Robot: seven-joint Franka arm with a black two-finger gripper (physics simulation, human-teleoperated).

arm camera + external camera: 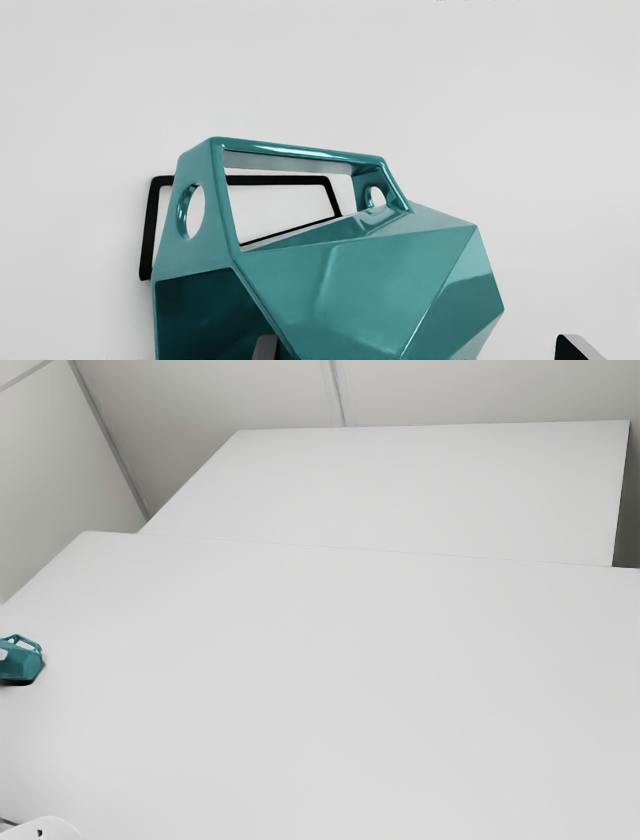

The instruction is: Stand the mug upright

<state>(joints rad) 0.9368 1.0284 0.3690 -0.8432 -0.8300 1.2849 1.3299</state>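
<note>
A teal faceted mug lies on its side at the exterior view's left edge, partly cut off, with its angular handle loop uppermost. In the wrist view the mug is seen close up, its dark end facing one finger. The gripper stands open there, its fingertips wide apart. One fingertip overlaps the mug near that dark end; the other is beyond the faceted end, with a gap between. The mug's lower part is cut off there.
A white table carries the mug, and another white surface stands behind it. A white rounded part shows at the exterior view's lower left corner. Pale walls rise behind.
</note>
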